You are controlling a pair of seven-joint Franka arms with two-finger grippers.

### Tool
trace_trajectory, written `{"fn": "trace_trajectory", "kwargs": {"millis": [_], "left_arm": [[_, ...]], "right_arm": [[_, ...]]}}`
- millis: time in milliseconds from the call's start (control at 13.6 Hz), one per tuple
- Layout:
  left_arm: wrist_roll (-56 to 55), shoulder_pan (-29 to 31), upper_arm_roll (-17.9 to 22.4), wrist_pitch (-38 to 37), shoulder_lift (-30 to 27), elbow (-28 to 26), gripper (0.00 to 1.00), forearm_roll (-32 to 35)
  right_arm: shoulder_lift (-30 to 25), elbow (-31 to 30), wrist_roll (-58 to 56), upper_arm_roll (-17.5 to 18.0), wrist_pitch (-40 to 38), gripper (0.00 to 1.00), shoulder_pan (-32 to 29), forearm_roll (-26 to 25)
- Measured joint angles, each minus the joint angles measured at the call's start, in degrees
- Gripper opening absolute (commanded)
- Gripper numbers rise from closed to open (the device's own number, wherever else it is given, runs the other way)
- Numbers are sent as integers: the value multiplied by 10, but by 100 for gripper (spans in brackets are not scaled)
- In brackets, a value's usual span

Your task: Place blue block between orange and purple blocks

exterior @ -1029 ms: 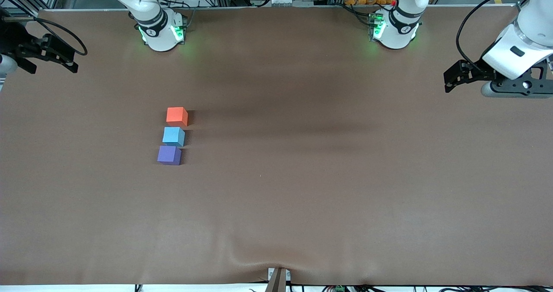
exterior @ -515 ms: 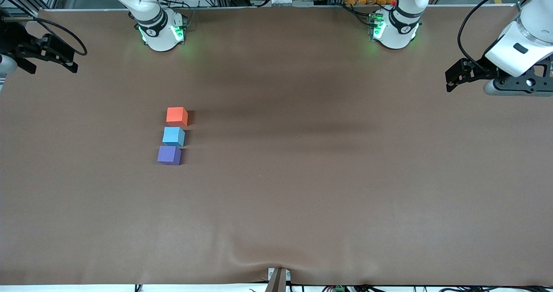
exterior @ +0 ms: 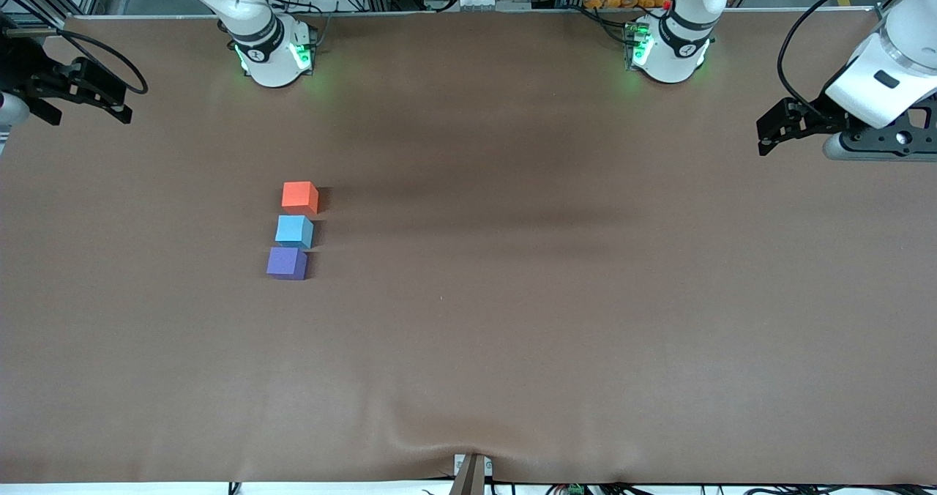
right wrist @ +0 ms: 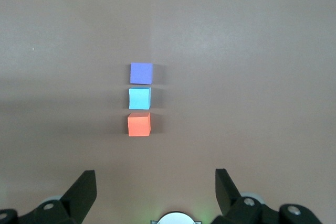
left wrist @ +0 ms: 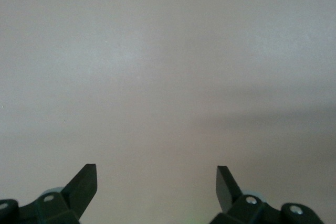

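The orange block [exterior: 299, 196], blue block [exterior: 293, 231] and purple block [exterior: 286, 263] lie in one close row on the brown table, toward the right arm's end. The blue block is in the middle, the orange one is farthest from the front camera and the purple one is nearest. The right wrist view shows the same row: purple [right wrist: 141, 73], blue [right wrist: 139, 98], orange [right wrist: 139, 124], with narrow gaps. My right gripper [exterior: 86, 114] [right wrist: 156, 179] is open, empty and high up. My left gripper [exterior: 763, 138] [left wrist: 156, 174] is open and empty over bare table at the left arm's end.
The right arm's base [exterior: 271, 52] and the left arm's base [exterior: 667, 48] stand along the table edge farthest from the front camera. A small clamp [exterior: 471, 473] sits at the edge nearest that camera. The brown cloth [exterior: 512, 297] shows a slight wrinkle near it.
My left gripper has risen slightly. The blocks and the right gripper have not moved.
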Motion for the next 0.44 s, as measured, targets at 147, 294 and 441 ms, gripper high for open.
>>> {"fn": "trace_trajectory", "kwargs": {"millis": [147, 294, 441], "left_arm": [[1, 0, -1, -12, -1, 16, 100, 0], [1, -1, -1, -28, -1, 36, 100, 0], [1, -1, -1, -37, -1, 46, 100, 0]], "right_arm": [[0, 0, 0, 0, 0, 100, 0, 0], [0, 0, 0, -3, 0, 100, 0, 0], [0, -1, -1, -11, 0, 100, 0, 0]]}}
